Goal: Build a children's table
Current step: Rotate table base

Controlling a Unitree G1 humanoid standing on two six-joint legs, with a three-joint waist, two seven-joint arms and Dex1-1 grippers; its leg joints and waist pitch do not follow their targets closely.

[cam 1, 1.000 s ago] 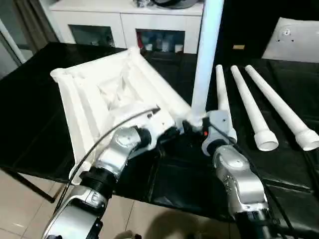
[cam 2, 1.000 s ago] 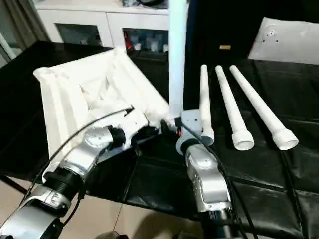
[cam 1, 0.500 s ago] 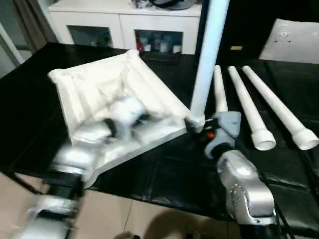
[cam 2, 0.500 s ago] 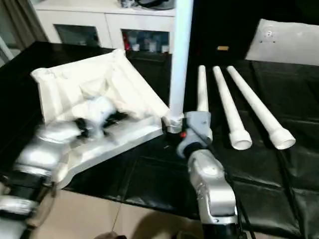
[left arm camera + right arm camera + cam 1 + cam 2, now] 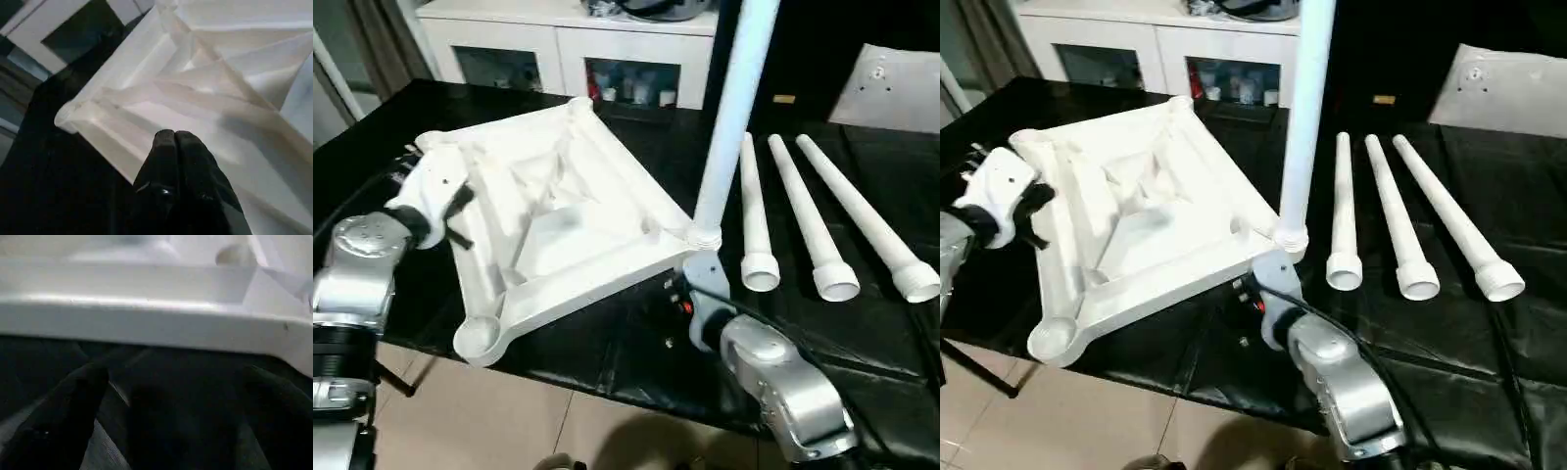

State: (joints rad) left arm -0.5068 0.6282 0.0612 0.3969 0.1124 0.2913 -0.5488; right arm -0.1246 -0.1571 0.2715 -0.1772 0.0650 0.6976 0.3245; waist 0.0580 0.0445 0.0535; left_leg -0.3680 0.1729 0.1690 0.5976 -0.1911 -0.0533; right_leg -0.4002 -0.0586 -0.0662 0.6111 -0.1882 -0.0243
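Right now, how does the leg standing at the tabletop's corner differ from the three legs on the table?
The standing leg is upright, its wide end seated at the tabletop corner; the three loose legs lie flat, side by side on the black table, apart from the tabletop. Their open wide ends face the robot. All four are white tapered tubes.

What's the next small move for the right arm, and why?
Probably drop slightly to hold the tabletop steady at the corner with the standing leg. One leg already stands upright in the tabletop corner socket, the right gripper sits open and empty just below that corner, and the near-left socket is vacant.
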